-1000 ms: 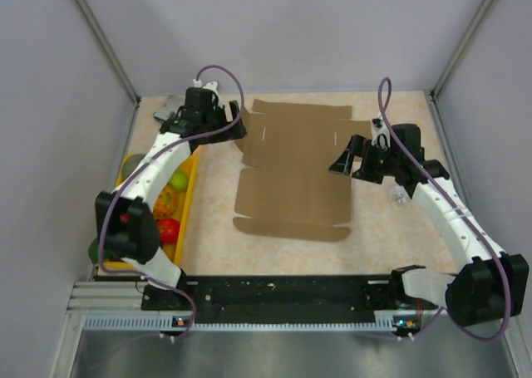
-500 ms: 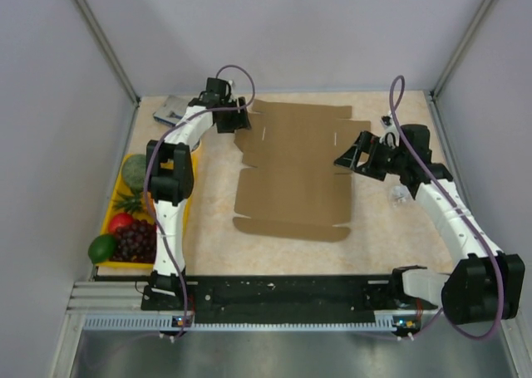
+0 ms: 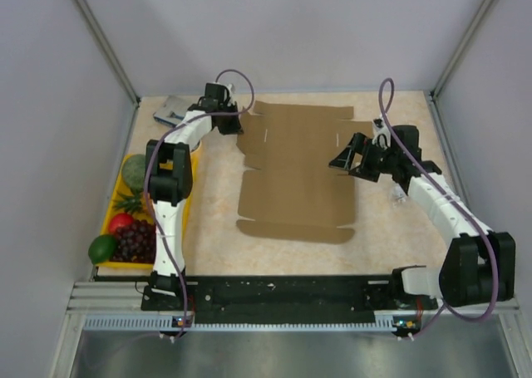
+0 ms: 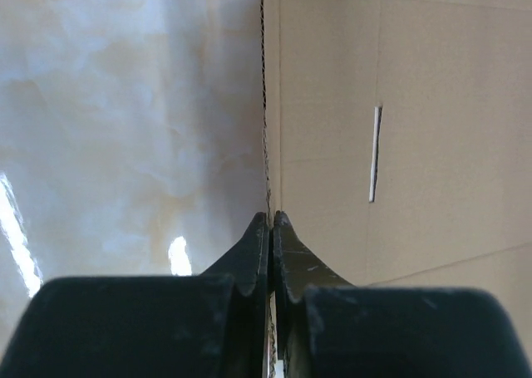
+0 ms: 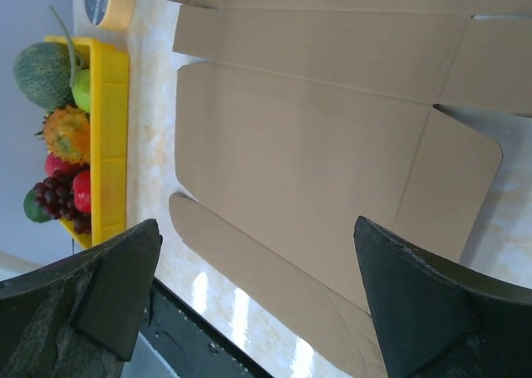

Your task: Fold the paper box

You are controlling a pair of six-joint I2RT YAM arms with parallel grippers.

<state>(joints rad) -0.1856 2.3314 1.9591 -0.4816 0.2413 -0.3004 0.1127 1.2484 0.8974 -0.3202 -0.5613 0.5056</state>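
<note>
The paper box (image 3: 295,174) is a flat brown die-cut cardboard sheet lying in the middle of the table. My left gripper (image 3: 235,125) reaches its far left edge. In the left wrist view the left gripper (image 4: 272,220) is shut, with the corrugated edge of the paper box (image 4: 432,145) pinched between its fingers. My right gripper (image 3: 342,160) hovers over the sheet's right side. In the right wrist view the right gripper (image 5: 256,228) stands wide open with nothing between its fingers, and the paper box (image 5: 299,137) lies below it.
A yellow tray (image 3: 188,203) holding fruit stands along the left edge. A blue-grey packet (image 3: 173,110) lies at the far left corner, with a tape roll (image 5: 108,0) near it. A small clear object (image 3: 400,197) sits under the right arm. A black rail (image 3: 283,293) runs along the near edge.
My left gripper has gone from open to shut on the sheet's far left edge. The right gripper stayed open and shifted slightly over the right flap.
</note>
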